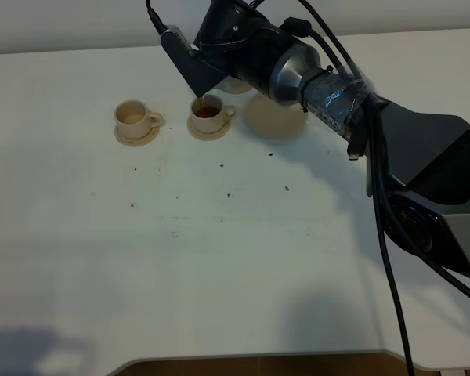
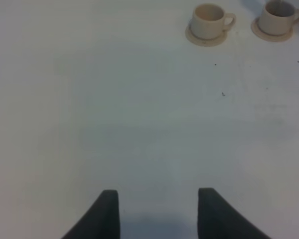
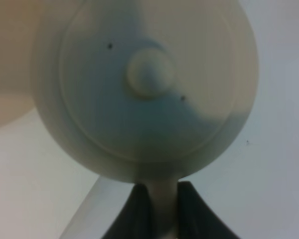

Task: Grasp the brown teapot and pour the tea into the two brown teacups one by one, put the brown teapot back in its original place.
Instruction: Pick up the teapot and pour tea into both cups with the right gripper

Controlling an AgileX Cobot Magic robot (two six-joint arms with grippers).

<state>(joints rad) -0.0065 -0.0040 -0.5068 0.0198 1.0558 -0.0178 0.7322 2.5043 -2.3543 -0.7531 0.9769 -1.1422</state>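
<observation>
Jaws of the right gripper (image 3: 162, 211) were pinched on the handle of the brown teapot (image 3: 147, 89), the left gripper's (image 2: 157, 196) spread; the filled teacup (image 1: 208, 112) judged done, a carry to the empty teacup (image 1: 132, 117) was due.

The big saucer (image 1: 276, 119) lies on the table (image 1: 219, 266). Just left of it a cup (image 1: 218, 117) with tea (image 1: 207, 112) in it stands on a small saucer (image 1: 207, 132). Further left, a second cup (image 1: 133, 117) stands on another saucer (image 1: 138, 139). The teapot (image 3: 149, 89) is behind-left of the big saucer.
</observation>
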